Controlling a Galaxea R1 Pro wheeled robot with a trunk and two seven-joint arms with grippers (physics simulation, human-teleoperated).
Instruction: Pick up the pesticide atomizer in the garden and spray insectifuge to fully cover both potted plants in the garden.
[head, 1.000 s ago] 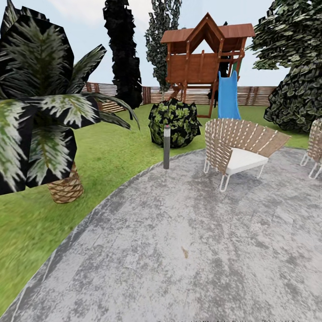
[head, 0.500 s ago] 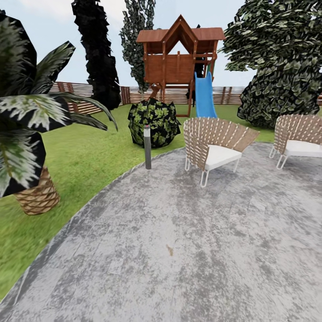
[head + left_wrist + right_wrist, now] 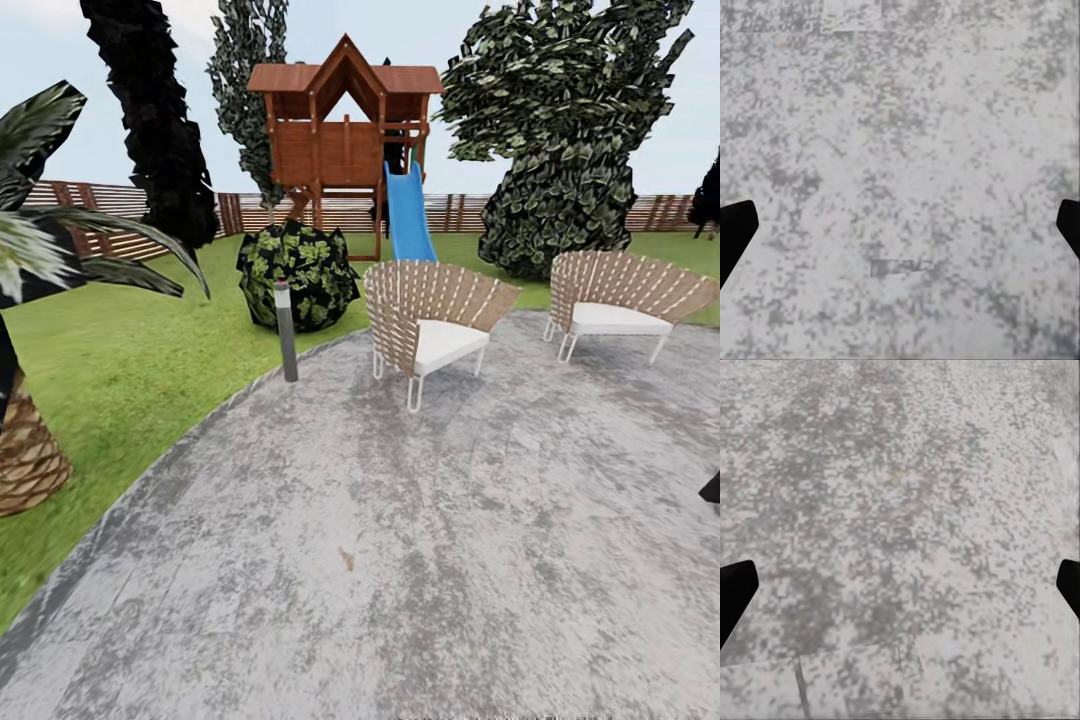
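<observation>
Risk of wandering: the robot stands on the patio with no atomizer or potted plants visible.
Both grippers hang spread, empty; it could clip the chairs or bollard lamp.

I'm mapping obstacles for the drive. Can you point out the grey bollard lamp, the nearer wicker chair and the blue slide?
grey bollard lamp (image 3: 287, 335), head view, middle of its post.
nearer wicker chair (image 3: 445, 342), head view, white seat cushion.
blue slide (image 3: 407, 215), head view, middle of the chute.
</observation>
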